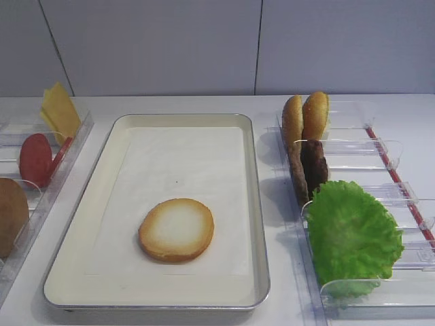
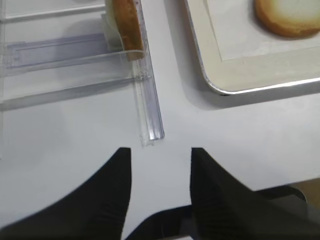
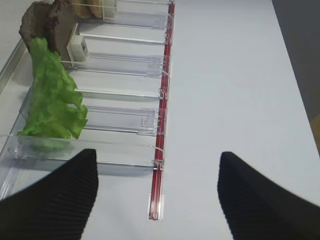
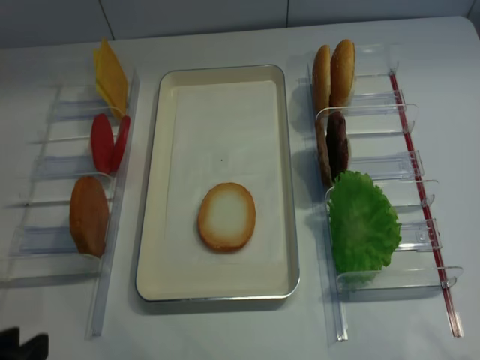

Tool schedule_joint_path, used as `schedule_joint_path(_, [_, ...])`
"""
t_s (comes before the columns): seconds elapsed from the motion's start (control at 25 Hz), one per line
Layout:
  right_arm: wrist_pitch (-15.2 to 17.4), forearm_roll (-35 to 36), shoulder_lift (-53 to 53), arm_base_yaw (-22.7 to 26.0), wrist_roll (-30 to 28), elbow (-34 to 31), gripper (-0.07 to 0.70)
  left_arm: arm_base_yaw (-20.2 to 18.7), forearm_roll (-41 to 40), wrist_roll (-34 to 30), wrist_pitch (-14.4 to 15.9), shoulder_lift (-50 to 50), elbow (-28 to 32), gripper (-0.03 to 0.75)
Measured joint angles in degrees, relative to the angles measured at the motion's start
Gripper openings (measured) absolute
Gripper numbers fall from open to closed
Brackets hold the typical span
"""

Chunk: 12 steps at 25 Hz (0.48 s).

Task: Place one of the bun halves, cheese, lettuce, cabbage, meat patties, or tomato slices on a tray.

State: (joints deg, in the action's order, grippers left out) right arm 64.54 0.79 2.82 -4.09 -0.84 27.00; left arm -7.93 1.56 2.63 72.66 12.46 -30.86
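Observation:
A bun half (image 1: 177, 229) (image 4: 226, 216) lies flat, cut face up, on the paper liner of the tray (image 1: 253, 204) (image 4: 289, 187). Cheese (image 1: 60, 109) and tomato slices (image 1: 35, 159) stand in the left rack. Meat patties (image 1: 312, 166) and lettuce (image 1: 350, 234) stand in the right rack. No cabbage is in view. My left gripper (image 2: 159, 155) hovers open and empty over bare table off the tray's near-left corner, the bun half (image 2: 285, 17) far from it. My right gripper (image 3: 157, 156) is wide open, empty, well short of the right rack.
A brown domed bun (image 1: 12, 214) (image 2: 127, 25) sits in the left clear rack (image 2: 147, 105). Two golden bun halves (image 1: 306, 115) stand on edge at the back of the right rack, whose red strip (image 3: 160, 150) runs toward my right fingers.

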Motion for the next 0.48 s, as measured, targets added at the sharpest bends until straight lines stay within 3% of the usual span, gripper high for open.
schedule_joint_path(0.2, [0.00, 0.00, 0.00, 0.00, 0.00, 0.00, 0.521, 0.00, 0.00, -1.48, -3.14, -7.58, 1.43, 0.250])
schedule_joint_path(0.48, [0.00, 0.10, 0.00, 0.00, 0.00, 0.00, 0.521, 0.00, 0.00, -1.70, -4.46, -13.27, 2.77, 0.244])
